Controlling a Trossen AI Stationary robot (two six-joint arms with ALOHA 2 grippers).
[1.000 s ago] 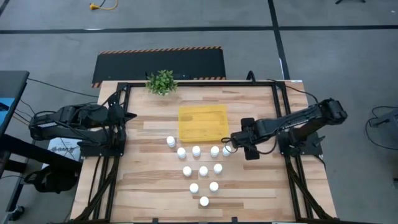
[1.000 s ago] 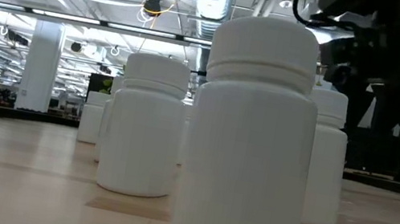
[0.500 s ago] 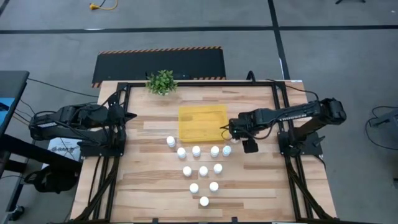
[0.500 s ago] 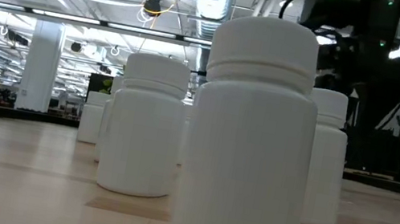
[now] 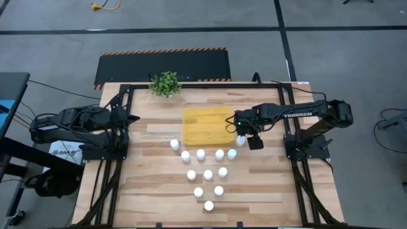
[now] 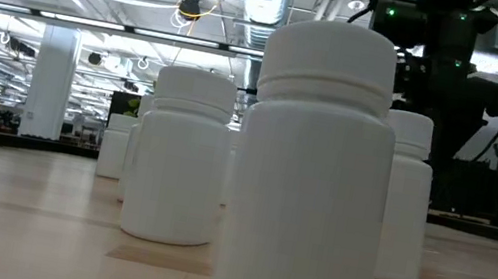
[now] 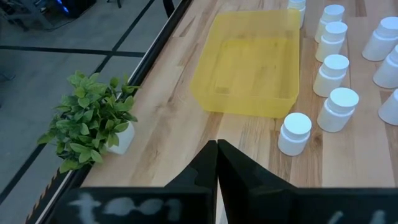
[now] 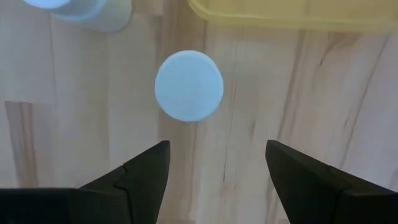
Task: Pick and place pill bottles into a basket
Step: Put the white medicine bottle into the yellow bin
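Note:
Several small white pill bottles (image 5: 208,174) stand on their bases on the wooden table, near of the yellow tray (image 5: 206,125), which lies flat. One bottle (image 5: 241,140) stands alone by the tray's near right corner. My right gripper (image 5: 241,131) (image 8: 214,162) is open and points down above it; the bottle's cap (image 8: 188,85) shows just ahead of the spread fingers, which do not touch it. The tray's wall (image 8: 286,12) lies beyond. My left gripper (image 7: 216,155) is shut and empty at the table's left side (image 5: 122,121).
A small green plant (image 5: 165,83) stands at the far edge, left of the tray. Black frame rails (image 5: 286,114) run along the table's sides. In the low view a bottle (image 6: 310,170) fills the foreground, with my right arm (image 6: 443,71) behind it.
My right gripper has moved toward the table's far edge, from the right end of the bottle row to a spot beside the tray's right wall. The lone bottle by the tray's near right corner now shows clear of it.

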